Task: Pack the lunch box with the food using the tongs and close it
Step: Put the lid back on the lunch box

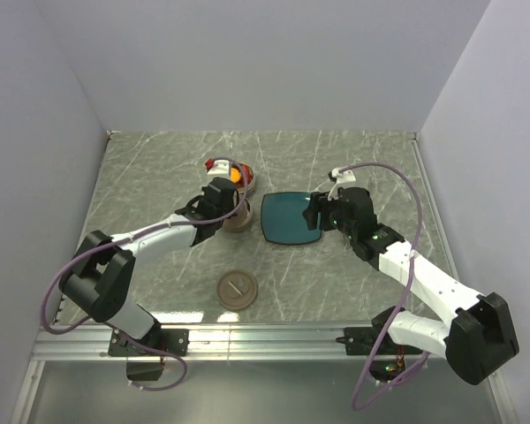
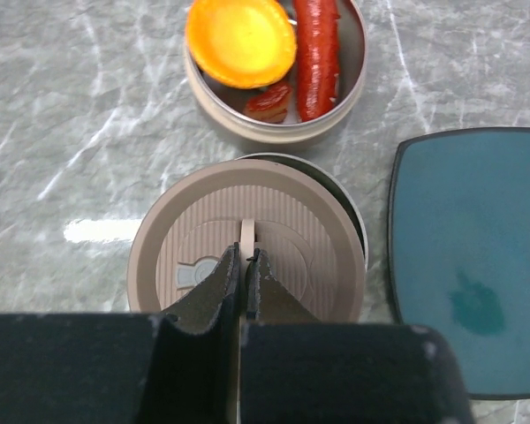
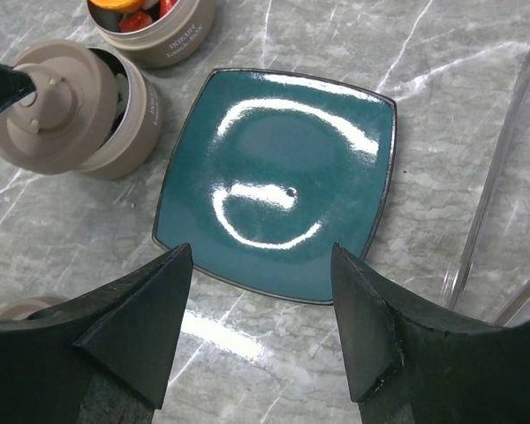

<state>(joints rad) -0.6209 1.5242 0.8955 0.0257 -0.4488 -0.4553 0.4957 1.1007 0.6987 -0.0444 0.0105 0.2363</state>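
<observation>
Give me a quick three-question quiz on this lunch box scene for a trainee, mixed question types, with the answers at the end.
1. True or false: the right gripper holds the tongs.
2. Fill in: seen from above, the food sits in the ___ tin, far or near.
3. The left gripper is shut on: A) the tongs, B) the tab of the tan lid, C) the food.

Key
1. False: its jaws stand open with nothing between them.
2. Far.
3. B.
</observation>
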